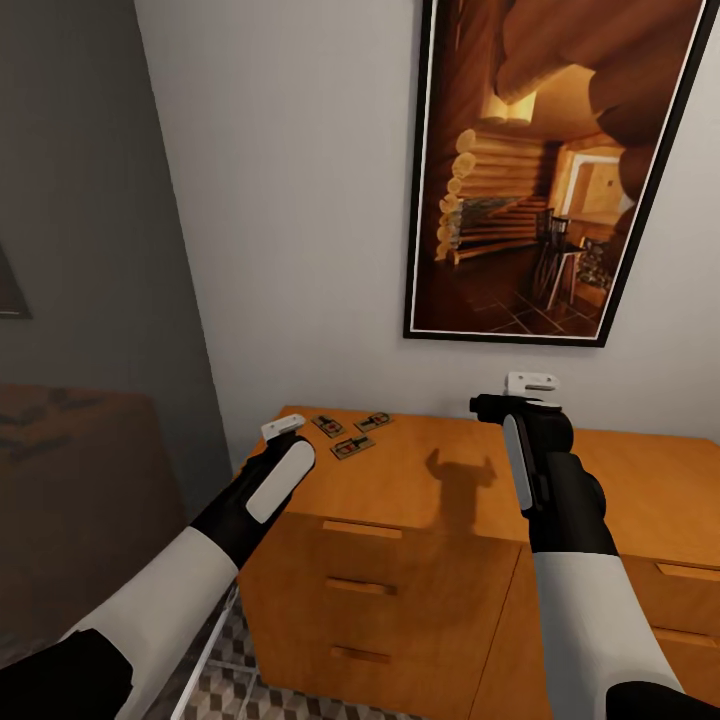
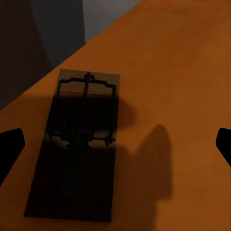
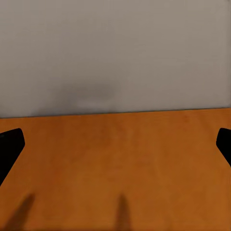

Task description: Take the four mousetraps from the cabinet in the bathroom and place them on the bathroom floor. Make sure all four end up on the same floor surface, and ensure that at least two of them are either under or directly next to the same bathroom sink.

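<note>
Three mousetraps lie close together on the left end of the cabinet top. My left gripper hovers just left of them, over the cabinet's left corner. In the left wrist view one mousetrap lies flat in shadow on the wood, close below the open left gripper and nearer one of its fingers. My right gripper hangs open above the middle of the cabinet top, near the wall; the right wrist view has the right gripper wide apart over bare wood.
A large framed picture hangs on the white wall above the cabinet. A dark brown block stands left of the cabinet against a grey wall. Cube-patterned bathroom floor shows beside the cabinet's drawers.
</note>
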Controlling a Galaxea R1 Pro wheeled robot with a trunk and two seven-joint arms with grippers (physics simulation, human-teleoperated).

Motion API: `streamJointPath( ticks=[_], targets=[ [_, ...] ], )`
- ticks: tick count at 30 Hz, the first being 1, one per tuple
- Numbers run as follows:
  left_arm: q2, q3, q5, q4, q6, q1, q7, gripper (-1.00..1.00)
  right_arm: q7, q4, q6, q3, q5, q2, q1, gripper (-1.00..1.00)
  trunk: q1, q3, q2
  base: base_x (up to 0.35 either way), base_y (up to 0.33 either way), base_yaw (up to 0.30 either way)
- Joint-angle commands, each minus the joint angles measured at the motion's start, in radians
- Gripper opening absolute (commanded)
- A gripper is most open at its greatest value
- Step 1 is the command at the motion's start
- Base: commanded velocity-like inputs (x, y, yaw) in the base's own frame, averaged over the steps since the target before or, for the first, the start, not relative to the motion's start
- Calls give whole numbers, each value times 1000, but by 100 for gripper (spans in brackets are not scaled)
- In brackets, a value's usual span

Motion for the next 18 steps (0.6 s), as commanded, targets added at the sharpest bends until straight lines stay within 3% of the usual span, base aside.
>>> streamJointPath(
  ticks=[1,12,18],
  targets=[
    [1,-2,2,-1,9,-1,6,100,4,-1,5,-1,9,1,-1,100,0,-1,-1,0,0,0],
    [3,-4,4,3,9,-1,5,100,4,-1,5,-1,9,1,-1,100,0,-1,-1,0,0,0],
    [2,-5,6,59,5,-1,-2,100,4,-1,5,-2,9,1,-1,100,0,-1,-1,0,0,0]
  ],
)
